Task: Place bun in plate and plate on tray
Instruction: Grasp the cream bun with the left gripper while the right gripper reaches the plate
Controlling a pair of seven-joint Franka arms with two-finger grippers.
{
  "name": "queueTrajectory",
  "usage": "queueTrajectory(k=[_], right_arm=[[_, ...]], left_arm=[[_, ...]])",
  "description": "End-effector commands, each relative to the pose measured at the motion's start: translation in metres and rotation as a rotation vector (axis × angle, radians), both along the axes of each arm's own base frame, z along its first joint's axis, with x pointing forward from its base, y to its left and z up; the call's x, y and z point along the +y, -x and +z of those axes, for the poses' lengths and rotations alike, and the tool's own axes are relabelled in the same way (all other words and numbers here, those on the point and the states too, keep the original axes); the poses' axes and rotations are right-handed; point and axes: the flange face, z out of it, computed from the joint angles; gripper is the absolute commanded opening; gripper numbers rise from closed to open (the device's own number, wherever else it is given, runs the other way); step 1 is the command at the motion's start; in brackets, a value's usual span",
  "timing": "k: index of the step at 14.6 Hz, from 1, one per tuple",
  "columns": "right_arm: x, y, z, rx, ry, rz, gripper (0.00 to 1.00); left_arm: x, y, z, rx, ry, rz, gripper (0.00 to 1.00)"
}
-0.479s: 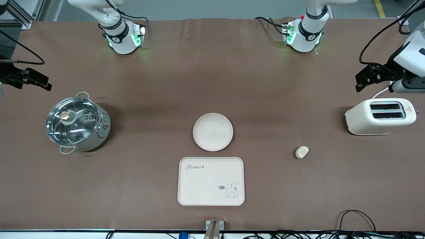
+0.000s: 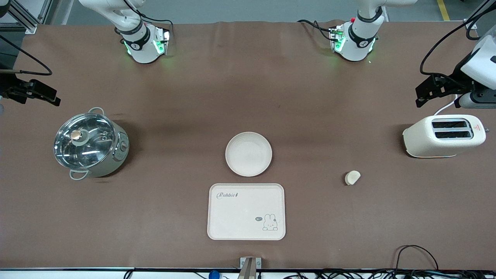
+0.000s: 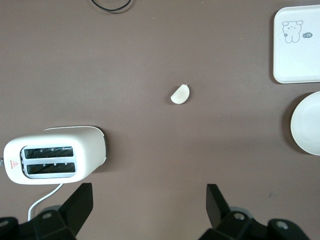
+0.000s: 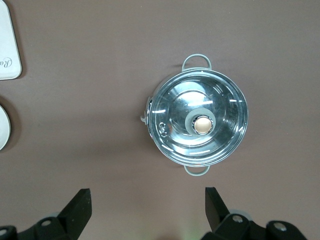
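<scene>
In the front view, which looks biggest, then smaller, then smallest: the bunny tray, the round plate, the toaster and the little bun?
1. The tray looks largest.
2. The toaster comes next; it is longer than the plate but narrower, so this ranking is less sure.
3. The plate.
4. The bun is clearly smallest.

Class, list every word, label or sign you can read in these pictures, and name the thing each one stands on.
"Rabbit": on the tray, at a corner toward the plate.
Small speech bubble beside the tray's bunny drawing: too small to read.
Red triangle sign on the toaster: too small to read.
Pot dial marks: unreadable.
</scene>
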Motion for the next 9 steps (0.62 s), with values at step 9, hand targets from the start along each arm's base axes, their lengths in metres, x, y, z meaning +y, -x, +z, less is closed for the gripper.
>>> queueTrajectory(k=[9], right_arm=[[0.036, -0.016, -0.022, -0.008, -0.114, 0.001, 1.00]], left_arm=[[-0.041, -0.104, -0.196, 0.103, 0.038, -0.027, 1.00]])
